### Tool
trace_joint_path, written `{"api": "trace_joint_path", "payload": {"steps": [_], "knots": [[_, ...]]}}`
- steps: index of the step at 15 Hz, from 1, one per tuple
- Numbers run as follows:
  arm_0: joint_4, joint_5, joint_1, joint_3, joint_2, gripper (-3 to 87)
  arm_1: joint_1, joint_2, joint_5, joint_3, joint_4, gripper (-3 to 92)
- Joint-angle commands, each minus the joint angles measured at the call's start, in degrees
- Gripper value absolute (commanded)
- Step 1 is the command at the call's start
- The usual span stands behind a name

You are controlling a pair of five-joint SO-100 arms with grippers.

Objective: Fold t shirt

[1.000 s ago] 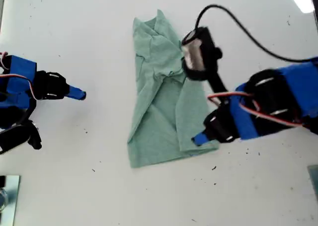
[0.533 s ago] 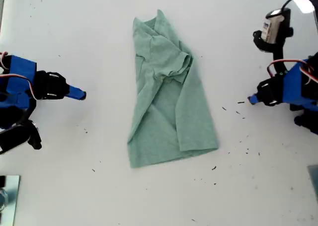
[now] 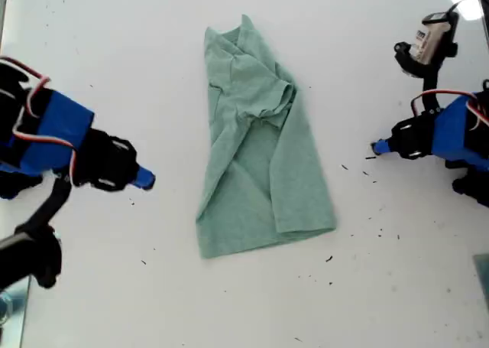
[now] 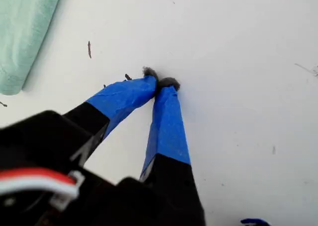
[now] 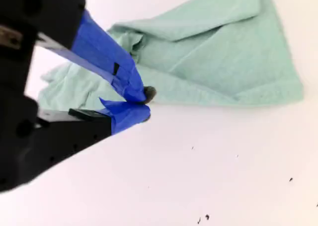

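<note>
The pale green t shirt [image 3: 260, 157] lies crumpled and partly folded lengthwise in the middle of the white table. In the exterior view my first gripper [image 3: 380, 147] is at the right, shut on nothing and well clear of the cloth. The first wrist view shows its blue fingertips [image 4: 160, 83] pressed together over bare table, with an edge of the t shirt [image 4: 25, 32] off to one side. My second gripper [image 3: 147, 180] reaches in from the exterior view's left, short of the shirt's edge. Its tips [image 5: 145, 104] are shut and empty, just in front of the t shirt [image 5: 208, 52].
Small dark specks [image 3: 371, 174] dot the white table [image 3: 367, 287] near the first gripper and below the shirt. The first arm's wrist camera [image 3: 428, 38] and its cable stand at the exterior view's upper right. A metallic object [image 3: 11, 302] sits at the exterior view's lower left corner.
The first gripper left the shirt's lower corner and drew back to the exterior view's right. The second arm has just swung down and toward the shirt. The shirt's near flap lies as before.
</note>
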Motion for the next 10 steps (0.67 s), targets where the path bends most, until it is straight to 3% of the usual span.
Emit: {"api": "trace_joint_path", "payload": {"steps": [1, 2, 8, 10], "knots": [[3.8, 0.9, 5.8, -29.6, -16.0, 5.9, 1.0, -0.6, -1.3, 0.3, -1.8, 2.6], [4.2, 1.2, 6.4, -33.8, -20.0, 25.8, 1.1, -0.6, -1.3, 0.4, -1.8, 2.6], [4.3, -0.6, 5.2, -30.1, -30.1, 29.9, 0.4, -0.2, -1.1, 0.6, -1.9, 2.6], [1.6, -1.1, 5.4, -30.6, -38.4, 30.3, 0.1, 0.1, -1.0, 0.7, -1.9, 2.6]]}}
